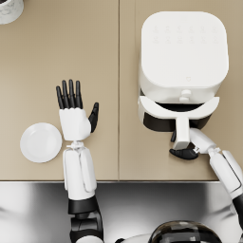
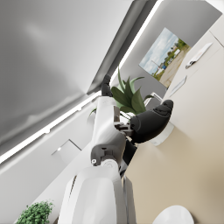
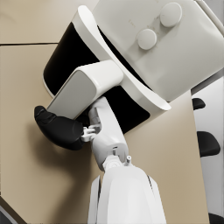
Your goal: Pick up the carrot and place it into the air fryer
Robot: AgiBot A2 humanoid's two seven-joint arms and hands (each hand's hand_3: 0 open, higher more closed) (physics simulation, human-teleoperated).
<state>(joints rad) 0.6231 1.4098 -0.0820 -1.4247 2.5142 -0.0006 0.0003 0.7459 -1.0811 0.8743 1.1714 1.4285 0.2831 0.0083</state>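
Gripping the air fryer (image 1: 184, 52) drawer handle (image 1: 182, 134), right hand (image 1: 186, 151); left hand (image 1: 75, 111) spread wide, holding nothing, above table (image 1: 104, 57).

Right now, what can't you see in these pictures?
- Carrot: not in any view.
- Air fryer drawer's inside: head view, hidden under the body; right wrist view, only a dark gap.
- Right hand at the handle: its grip is unclear in both views.
- Object at the head view's top-left: cut off.
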